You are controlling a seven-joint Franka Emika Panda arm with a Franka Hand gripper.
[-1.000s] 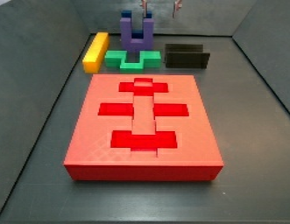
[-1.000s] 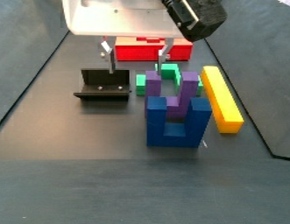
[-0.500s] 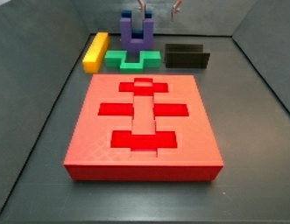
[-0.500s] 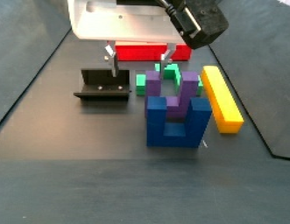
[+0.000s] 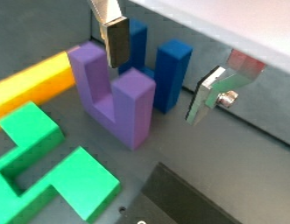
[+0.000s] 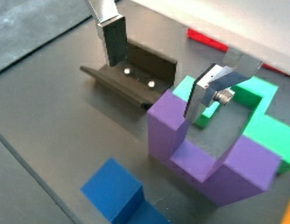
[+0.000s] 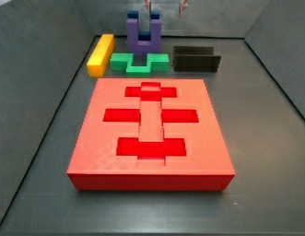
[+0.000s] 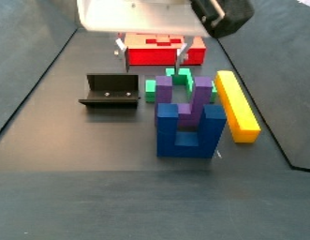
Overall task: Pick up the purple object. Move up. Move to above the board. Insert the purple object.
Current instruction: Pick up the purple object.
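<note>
The matte purple object (image 5: 112, 101) is a U-shaped block with two upright prongs on a thick base, standing on the dark table (image 7: 259, 138) at the far end from the board (image 7: 151, 129). Its prongs point up, and in a wrist view it stands a little apart from a similar-sized blue U-shaped block (image 8: 186, 131) of the same plain finish. The gripper (image 5: 159, 74) hovers above it with the fingers spread wide and holding nothing. One flat silver finger (image 5: 113, 39) with its dark pad hangs beside a purple prong, and the other finger (image 5: 211, 92) stands off on the far side of the blue prongs; in a wrist view (image 6: 159, 66) the same gap shows, and I cannot tell whether either pad touches the block.

Beside the purple object lies a green angular piece (image 5: 47, 166) with stepped edges, and a long yellow bar (image 8: 237, 103) lies flat along the side. The fixture (image 6: 135, 77), a dark L-shaped bracket with two small bright dots on its face, stands on the table nearby. The board is a thick red slab, smooth-sided, with brighter red recessed cross and bar cutouts in its top face.
</note>
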